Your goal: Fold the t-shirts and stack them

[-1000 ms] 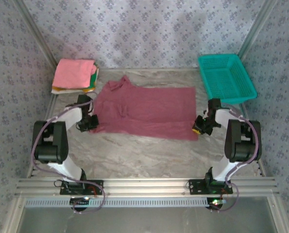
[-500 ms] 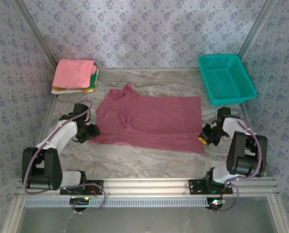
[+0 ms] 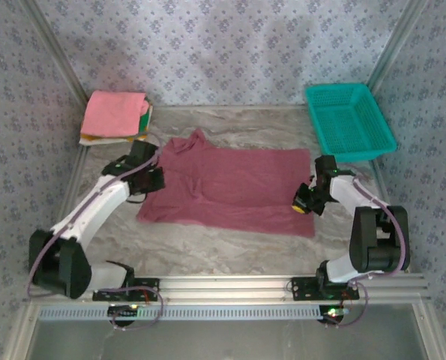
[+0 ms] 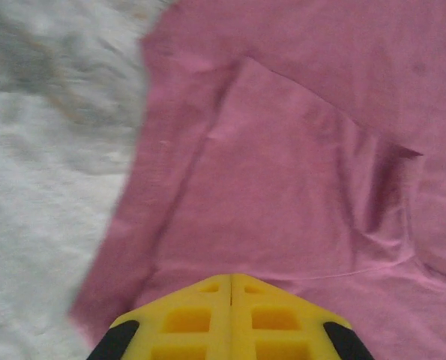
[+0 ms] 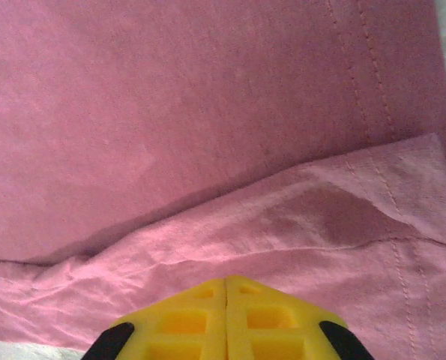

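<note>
Maroon tee [image 3: 230, 184] lies flat left of teal basket [image 3: 350, 124], prob limp & light, so pinch edge corners; L gripper [image 3: 152, 180] on its side away from basket, R gripper [image 3: 303, 204] basket-side, both w/ fingers pressed together.

Blurred table [image 4: 35, 150] beside the maroon shirt [image 4: 305, 150]

Left claw [image 3: 151, 180], right claw [image 3: 303, 202] above maroon shirt [image 3: 230, 184].

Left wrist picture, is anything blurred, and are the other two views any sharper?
Left wrist: the table is smeared, the maroon shirt soft. Right wrist: its seams crisp. Top external: evenly lit, no glare.
</note>
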Controlling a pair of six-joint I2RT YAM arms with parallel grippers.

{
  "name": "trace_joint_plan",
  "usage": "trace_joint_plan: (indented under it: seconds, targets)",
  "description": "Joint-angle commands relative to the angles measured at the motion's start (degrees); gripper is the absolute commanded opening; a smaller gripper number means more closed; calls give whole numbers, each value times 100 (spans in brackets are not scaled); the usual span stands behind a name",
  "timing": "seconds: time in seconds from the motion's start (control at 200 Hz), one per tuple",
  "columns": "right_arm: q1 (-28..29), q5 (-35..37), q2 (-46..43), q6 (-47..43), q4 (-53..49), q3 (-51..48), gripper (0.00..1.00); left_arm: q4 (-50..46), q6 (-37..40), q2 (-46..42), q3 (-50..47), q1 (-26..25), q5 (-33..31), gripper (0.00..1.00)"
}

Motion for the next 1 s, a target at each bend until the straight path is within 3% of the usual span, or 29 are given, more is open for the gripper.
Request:
trace_joint_plan:
  seconds: [0.0,0.215,0.27,0.3,0.32,0.45,0.6,0.73,0.994]
  targets:
    - [26,-27,59,370,229,-83,3,442,-35,644,-104,-193,100,0]
    - [-55,116,24,370,78,-242,3,1095,-179,1219,-454,-230,216,0]
    - [-45,278,-51,360,57,-268,10,1184,-159,1387,-494,-230,205,0]
    - [-62,309,-69,309,-77,-260,23,1233,-146,1484,-522,-230,195,0]
    - [-82,314,-64,259,-110,-242,26,1253,-137,1555,-521,-227,201,0]
    - [-211,553,-158,-716,-320,50,37,1333,-38,1942,-490,-230,186,0]
    - [-335,799,-349,-1221,-578,327,41,1412,-1,2217,-447,-230,198,0]
    - [-425,813,-35,-1459,-661,529,39,1478,-1,2286,-447,-230,200,0]
    - [-231,1173,388,-1256,-597,616,38,1394,20,2284,-433,-227,194,0]
